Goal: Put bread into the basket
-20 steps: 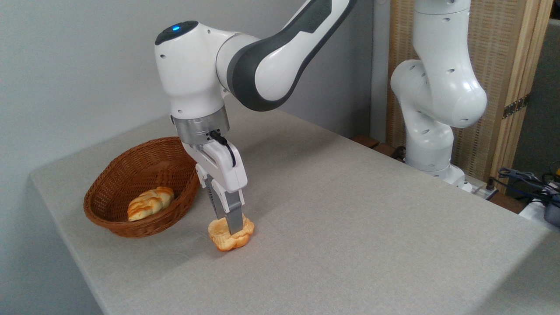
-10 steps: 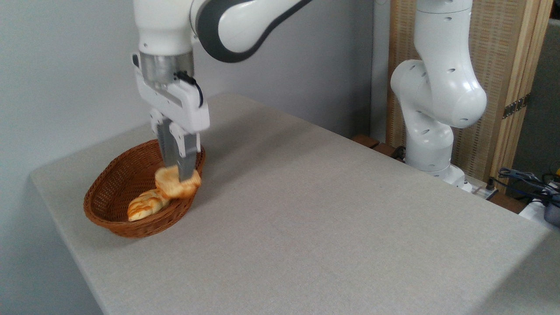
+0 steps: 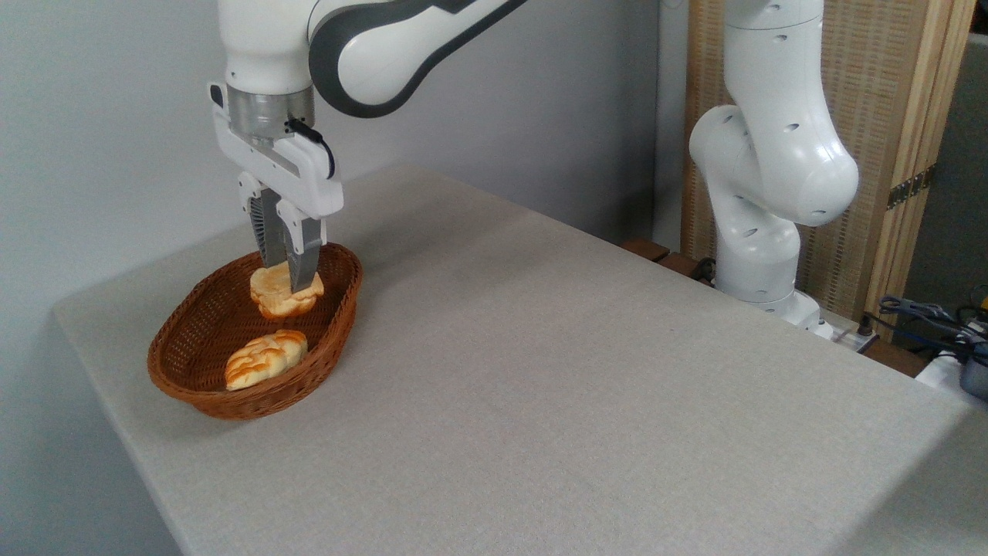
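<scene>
The small flower-shaped bread (image 3: 282,296) hangs over the far half of the reddish-brown wicker basket (image 3: 324,363), inside its rim outline and above its floor. My gripper (image 3: 285,284) points straight down and is shut on the bread, its fingers (image 3: 302,261) pinching the bun from above. The basket sits near the table's left end.
An elongated braided golden roll (image 3: 265,358) lies in the near half of the basket, just below the held bun. The grey cloth-covered table (image 3: 587,401) stretches to the right. The arm's white base (image 3: 764,201) stands at the far right, with cables (image 3: 934,320) beyond it.
My gripper lifted the bread off the table, carried it left and back over the basket rim, and now holds it above the basket's far half.
</scene>
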You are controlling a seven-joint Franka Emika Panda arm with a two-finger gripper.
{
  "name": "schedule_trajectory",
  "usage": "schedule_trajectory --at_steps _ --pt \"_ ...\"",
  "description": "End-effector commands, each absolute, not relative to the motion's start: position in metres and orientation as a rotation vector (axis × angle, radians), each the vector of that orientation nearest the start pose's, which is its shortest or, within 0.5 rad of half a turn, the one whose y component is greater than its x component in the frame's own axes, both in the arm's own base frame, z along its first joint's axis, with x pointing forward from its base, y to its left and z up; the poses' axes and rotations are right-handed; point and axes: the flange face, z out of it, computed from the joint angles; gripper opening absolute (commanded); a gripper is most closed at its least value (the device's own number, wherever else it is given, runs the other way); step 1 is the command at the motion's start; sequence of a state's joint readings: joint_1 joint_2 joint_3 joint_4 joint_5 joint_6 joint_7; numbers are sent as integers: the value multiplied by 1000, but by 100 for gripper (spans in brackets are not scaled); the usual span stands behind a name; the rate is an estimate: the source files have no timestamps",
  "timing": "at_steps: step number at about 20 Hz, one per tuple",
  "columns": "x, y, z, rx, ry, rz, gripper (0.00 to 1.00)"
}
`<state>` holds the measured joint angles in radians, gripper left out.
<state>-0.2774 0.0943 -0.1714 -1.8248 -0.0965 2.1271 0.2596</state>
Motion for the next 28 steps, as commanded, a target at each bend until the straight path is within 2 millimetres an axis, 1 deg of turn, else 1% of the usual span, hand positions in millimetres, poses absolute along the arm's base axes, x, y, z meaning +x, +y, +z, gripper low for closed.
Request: schedule_trajectory --at_steps 1,7,9,10,11,13,15,17,19,21,22,25,28 --pt "553 -265 507 -3097 1032 -348 100" --pt "553 -260 513 -3119 960 -355 100" --pt "555 -250 520 -3114 941 -372 100" --pt "557 -242 521 -3111 927 -368 100" --pt "560 -227 522 -3114 893 -346 100" --pt "565 -193 532 -3108 859 -335 100" --pt "569 -158 533 -3075 932 -277 100" --pt "569 -128 530 -3046 1022 -193 100" --pt "569 -106 533 -3028 1068 -172 100" --pt "571 -88 534 -3015 1093 -174 100" --pt "569 -83 533 -3012 1114 -145 100" --pt "568 -77 531 -2989 1149 -113 100" --pt "566 -72 539 -2985 1142 -128 100"
